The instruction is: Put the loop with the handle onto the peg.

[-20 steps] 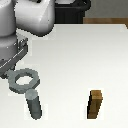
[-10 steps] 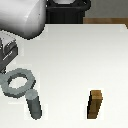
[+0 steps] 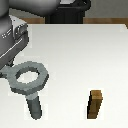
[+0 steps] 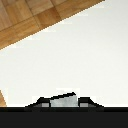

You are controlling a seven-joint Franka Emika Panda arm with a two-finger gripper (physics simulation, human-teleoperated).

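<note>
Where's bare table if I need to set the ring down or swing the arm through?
Bare table runs from the ring across to the exterior view's right edge, and back toward the far edge. The strip between the grey peg and the wooden block is free too. It is crowded at the exterior view's left, where ring, peg and arm bunch together.

No readable text, labels or numbers anywhere.

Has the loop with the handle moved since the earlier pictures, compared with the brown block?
Yes, slightly. In the exterior view the loop with the handle has drifted toward that view's right, toward the brown block, which has stayed in place.
</note>
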